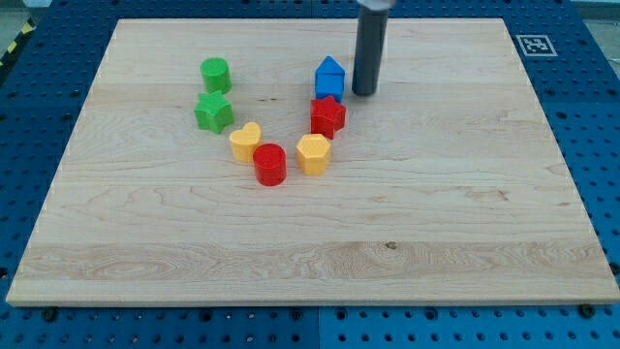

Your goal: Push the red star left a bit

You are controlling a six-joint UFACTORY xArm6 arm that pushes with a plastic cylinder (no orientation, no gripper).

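The red star (327, 115) lies on the wooden board (446, 213), just below the blue house-shaped block (329, 77) and just above the yellow hexagon (313, 153). My tip (364, 93) stands on the board up and to the right of the red star, a short gap away, and right of the blue block. The rod rises from it out of the view's top.
A red cylinder (270, 164) and a yellow heart (245, 141) lie left of the yellow hexagon. A green star (213, 112) and a green cylinder (215, 75) lie farther left. A marker tag (532, 45) sits at the board's top right corner.
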